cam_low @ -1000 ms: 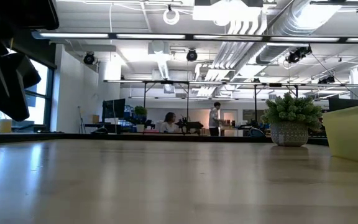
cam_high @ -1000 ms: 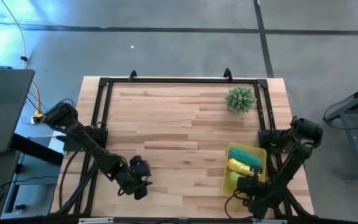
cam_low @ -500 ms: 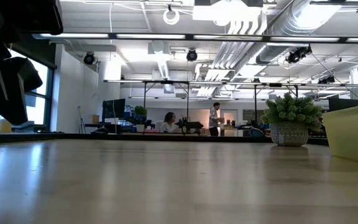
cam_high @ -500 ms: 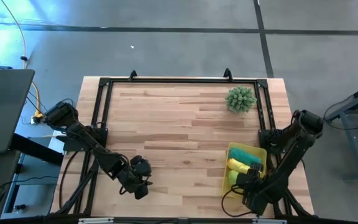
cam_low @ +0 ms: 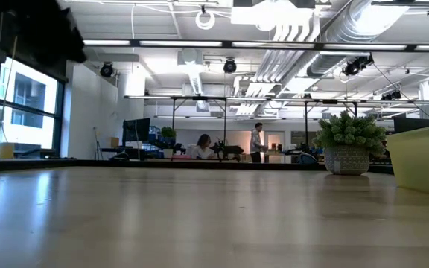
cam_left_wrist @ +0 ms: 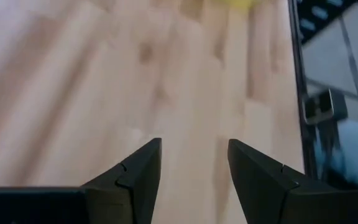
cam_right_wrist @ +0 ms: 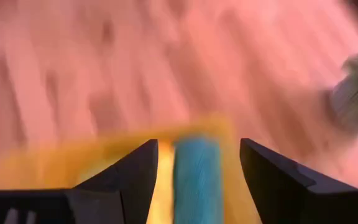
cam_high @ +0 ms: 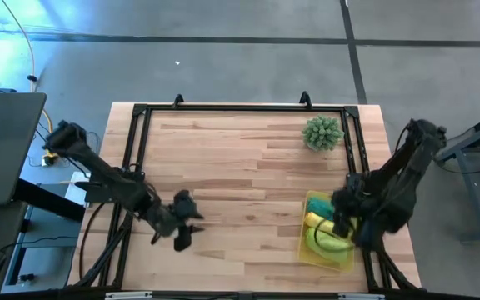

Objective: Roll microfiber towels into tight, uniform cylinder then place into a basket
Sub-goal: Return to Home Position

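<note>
- Overhead, your left gripper (cam_left_wrist: 194,142) hangs above bare wood near the table's (cam_high: 240,167) near-left corner, fingers partly open, empty.
- Your right gripper (cam_right_wrist: 197,142) hovers over the basket (cam_high: 303,240), fingers about half open, gripping nothing.
- The basket sits by the table's right edge, toward its near corner; the teal towel (cam_right_wrist: 196,180), yellow towel (cam_high: 313,220) and lime green towel (cam_high: 327,242) lie inside.
- A spiky potted plant (cam_high: 322,132) stands near the far-right corner.

**Nothing legible**

No word, number, label or brand mark can be read on the table (cam_high: 223,158), the basket (cam_low: 423,160) or the plant pot (cam_low: 346,159). Anything posted in the room behind the table is too small to tell.
</note>
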Robot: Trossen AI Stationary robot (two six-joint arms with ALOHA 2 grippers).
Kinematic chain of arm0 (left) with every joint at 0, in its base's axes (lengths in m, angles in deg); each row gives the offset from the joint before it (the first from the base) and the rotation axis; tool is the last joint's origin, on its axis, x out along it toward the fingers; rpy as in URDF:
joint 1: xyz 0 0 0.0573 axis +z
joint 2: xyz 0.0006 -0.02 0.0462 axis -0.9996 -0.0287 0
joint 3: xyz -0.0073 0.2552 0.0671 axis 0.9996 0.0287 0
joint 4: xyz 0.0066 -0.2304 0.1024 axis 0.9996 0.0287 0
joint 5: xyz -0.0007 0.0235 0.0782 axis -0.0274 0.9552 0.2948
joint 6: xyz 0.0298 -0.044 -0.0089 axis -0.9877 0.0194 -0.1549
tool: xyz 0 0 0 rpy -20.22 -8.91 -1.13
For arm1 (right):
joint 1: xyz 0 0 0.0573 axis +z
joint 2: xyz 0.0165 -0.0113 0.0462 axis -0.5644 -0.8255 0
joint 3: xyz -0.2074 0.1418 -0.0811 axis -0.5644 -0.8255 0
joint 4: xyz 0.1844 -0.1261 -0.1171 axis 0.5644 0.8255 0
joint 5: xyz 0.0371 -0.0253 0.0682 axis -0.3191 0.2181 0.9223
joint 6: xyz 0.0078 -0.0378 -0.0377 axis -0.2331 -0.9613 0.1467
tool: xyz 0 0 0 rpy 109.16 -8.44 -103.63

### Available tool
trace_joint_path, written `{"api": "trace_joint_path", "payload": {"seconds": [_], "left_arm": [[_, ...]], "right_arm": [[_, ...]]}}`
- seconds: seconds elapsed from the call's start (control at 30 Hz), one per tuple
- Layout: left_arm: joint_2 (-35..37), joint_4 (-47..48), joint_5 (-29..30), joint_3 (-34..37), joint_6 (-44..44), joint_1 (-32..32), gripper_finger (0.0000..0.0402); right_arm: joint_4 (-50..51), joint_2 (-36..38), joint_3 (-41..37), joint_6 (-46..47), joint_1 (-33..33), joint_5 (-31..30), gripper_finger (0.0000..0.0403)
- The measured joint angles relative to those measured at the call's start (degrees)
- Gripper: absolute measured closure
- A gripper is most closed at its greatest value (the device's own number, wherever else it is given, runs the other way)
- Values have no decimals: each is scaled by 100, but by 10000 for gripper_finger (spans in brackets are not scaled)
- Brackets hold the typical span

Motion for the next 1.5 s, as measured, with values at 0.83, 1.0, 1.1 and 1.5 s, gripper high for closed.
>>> {"api": "trace_joint_path", "payload": {"seconds": [0.83, 1.0, 1.1, 1.5], "left_arm": [[3230, 2555, 1755, 7, -723, 1088, 227], [3234, 2571, 1755, 9, -674, 1234, 227], [3187, 2579, 1750, 8, -517, 1268, 227], [2997, 2577, 1711, 11, -252, 1267, 227]], "right_arm": [[-5355, 4839, -4457, -4170, -3258, 606, 185], [-5553, 5599, -4717, -4736, -3687, 741, 185], [-5721, 5970, -4836, -5006, -3879, 901, 185], [-6417, 6731, -5645, -5289, -4260, 1188, 185]]}}
